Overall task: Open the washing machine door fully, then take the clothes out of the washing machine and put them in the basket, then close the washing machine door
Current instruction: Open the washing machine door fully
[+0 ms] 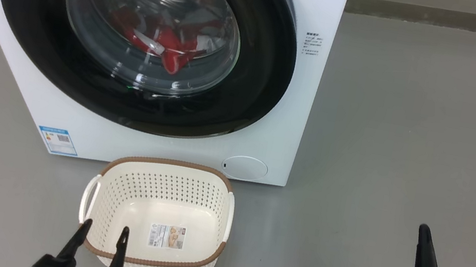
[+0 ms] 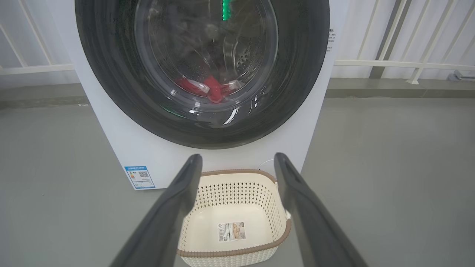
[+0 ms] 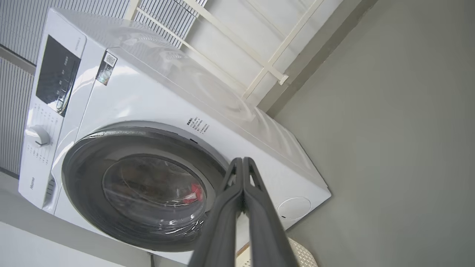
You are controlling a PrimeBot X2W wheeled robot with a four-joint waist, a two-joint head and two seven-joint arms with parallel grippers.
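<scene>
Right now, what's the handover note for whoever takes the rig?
Left gripper: open, empty, near the basket.
Right gripper: shut, empty, off to the right.
Washing machine door looks closed; clothes are inside, visible through the glass.
The basket is empty, on the floor before the washing machine.
Done: nothing.
Left: open door, move clothes, close door.

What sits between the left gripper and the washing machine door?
The empty basket, ahead of the left gripper and below the washing machine door, as the head view shows.
</scene>
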